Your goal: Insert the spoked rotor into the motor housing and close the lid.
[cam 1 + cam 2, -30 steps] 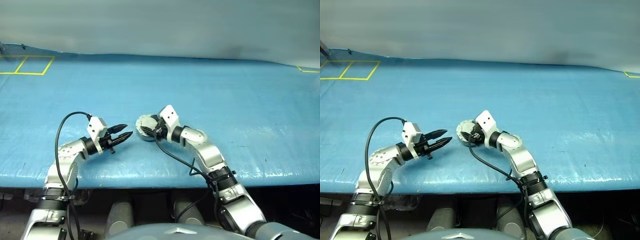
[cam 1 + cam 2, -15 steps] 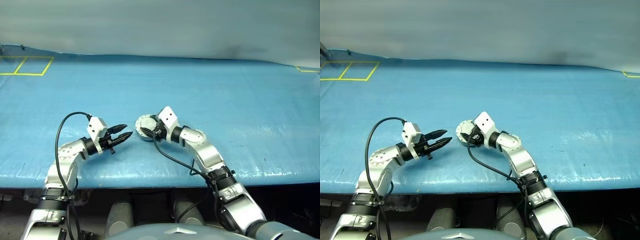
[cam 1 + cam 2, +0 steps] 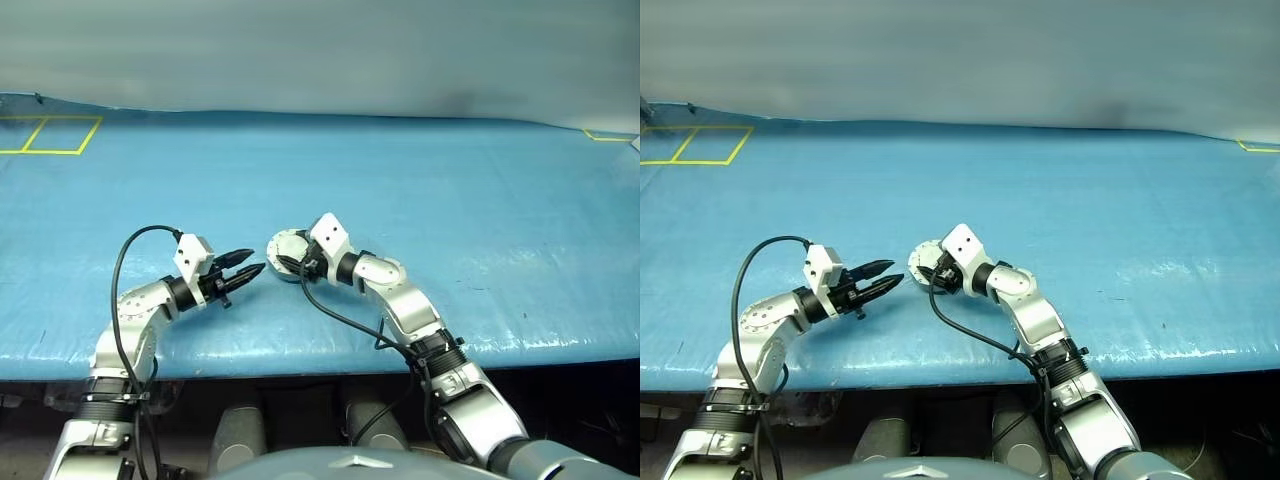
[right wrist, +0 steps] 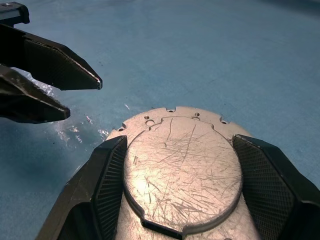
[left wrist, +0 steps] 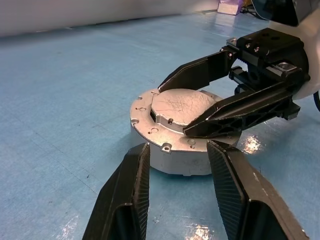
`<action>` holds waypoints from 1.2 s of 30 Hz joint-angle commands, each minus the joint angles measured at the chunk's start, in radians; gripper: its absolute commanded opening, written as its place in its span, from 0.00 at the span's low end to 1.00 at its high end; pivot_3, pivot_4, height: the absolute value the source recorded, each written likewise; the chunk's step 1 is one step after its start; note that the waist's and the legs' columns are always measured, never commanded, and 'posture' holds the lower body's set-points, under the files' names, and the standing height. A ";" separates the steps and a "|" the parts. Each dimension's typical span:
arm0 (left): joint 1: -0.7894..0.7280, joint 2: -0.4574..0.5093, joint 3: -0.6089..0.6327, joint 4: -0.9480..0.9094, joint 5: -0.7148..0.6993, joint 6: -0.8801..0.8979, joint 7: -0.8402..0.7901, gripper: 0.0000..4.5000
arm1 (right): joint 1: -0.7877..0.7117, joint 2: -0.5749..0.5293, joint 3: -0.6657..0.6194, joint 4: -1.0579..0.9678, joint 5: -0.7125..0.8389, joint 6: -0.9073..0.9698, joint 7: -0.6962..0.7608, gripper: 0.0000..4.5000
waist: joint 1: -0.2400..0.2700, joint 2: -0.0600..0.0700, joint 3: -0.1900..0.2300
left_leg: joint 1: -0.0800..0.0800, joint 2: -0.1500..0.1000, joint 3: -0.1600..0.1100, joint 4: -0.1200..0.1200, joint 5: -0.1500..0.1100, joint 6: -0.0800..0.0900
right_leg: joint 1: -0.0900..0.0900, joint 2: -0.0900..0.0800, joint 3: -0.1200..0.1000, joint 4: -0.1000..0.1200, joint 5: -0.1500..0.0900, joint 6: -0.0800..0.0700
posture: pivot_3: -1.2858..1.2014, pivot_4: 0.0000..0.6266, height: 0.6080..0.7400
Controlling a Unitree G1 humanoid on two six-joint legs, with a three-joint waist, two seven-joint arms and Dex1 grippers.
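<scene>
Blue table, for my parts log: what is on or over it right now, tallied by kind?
Motor housing with the lid closed on top: 1
End effectors, left end effector and right end effector: 2
Yellow taped squares at the blue table far corner: 2
Total: 5

A squat round silver metal motor housing (image 5: 175,150) is seen closed by a round grey-silver lid (image 4: 182,170), whose plain outer face is marked with fine scratches and small dark holes along the rim. The two-fingered black left gripper (image 3: 246,267) and two-fingered black right gripper (image 4: 182,200) are recorded with cross-hatched inner pads, behind white and silver wrist parts. The glossy blue table cover (image 3: 450,190) is marked with thin yellow lines (image 3: 50,135) at its far corners.
</scene>
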 commanded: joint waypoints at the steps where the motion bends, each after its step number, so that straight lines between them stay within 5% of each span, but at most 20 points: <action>1: -0.052 -0.013 0.022 -0.013 -0.015 0.010 0.028 0.15 | 0.014 -0.010 0.013 0.031 -0.026 0.034 -0.002 0.67 | 0.000 0.000 0.000 | 0.000 0.000 0.000 0.000 0.000 0.000 | 0.000 0.000 0.000 0.000 0.000 0.000 | 0.52 0.24 1.00; 3: -0.070 -0.018 0.010 0.001 -0.004 0.007 0.026 0.01 | 0.014 -0.012 0.012 0.030 -0.026 0.034 -0.002 0.67 | 0.000 0.000 0.000 | 0.000 0.000 0.000 0.000 0.000 0.000 | 0.000 0.000 0.000 0.000 0.000 0.000 | 0.52 0.24 1.00; 18: -0.158 -0.014 -0.105 0.164 0.144 -0.018 0.013 0.01 | 0.033 -0.017 0.000 -0.004 -0.023 0.036 -0.022 0.67 | 0.002 -0.001 0.000 | 0.000 0.000 0.000 0.000 0.000 0.000 | 0.000 0.000 0.000 0.000 0.000 0.000 | 0.52 0.24 1.00; 28: -0.135 -0.041 -0.085 0.143 0.099 -0.021 -0.008 0.01 | 0.041 -0.016 -0.013 -0.037 0.030 0.079 0.022 0.67 | 0.005 -0.001 0.000 | 0.000 0.000 -0.001 0.000 0.000 0.000 | 0.001 0.000 0.000 0.000 0.000 0.000 | 0.52 0.24 1.00; 32: -0.133 -0.048 -0.084 0.139 0.096 -0.026 -0.009 0.00 | 0.048 -0.019 -0.019 -0.084 0.037 0.104 0.024 0.96 | 0.007 -0.001 -0.001 | -0.001 -0.001 -0.001 0.000 0.000 0.000 | 0.001 0.000 0.000 -0.001 0.000 0.000 | 0.52 0.24 1.00; 36: -0.131 -0.056 -0.086 0.131 0.098 -0.025 -0.010 0.00 | 0.066 -0.008 -0.046 -0.191 0.054 0.127 -0.012 0.99 | 0.012 -0.001 -0.001 | -0.002 -0.001 -0.001 -0.001 0.000 0.000 | 0.000 0.000 0.000 -0.001 0.000 0.000 | 0.52 0.24 1.00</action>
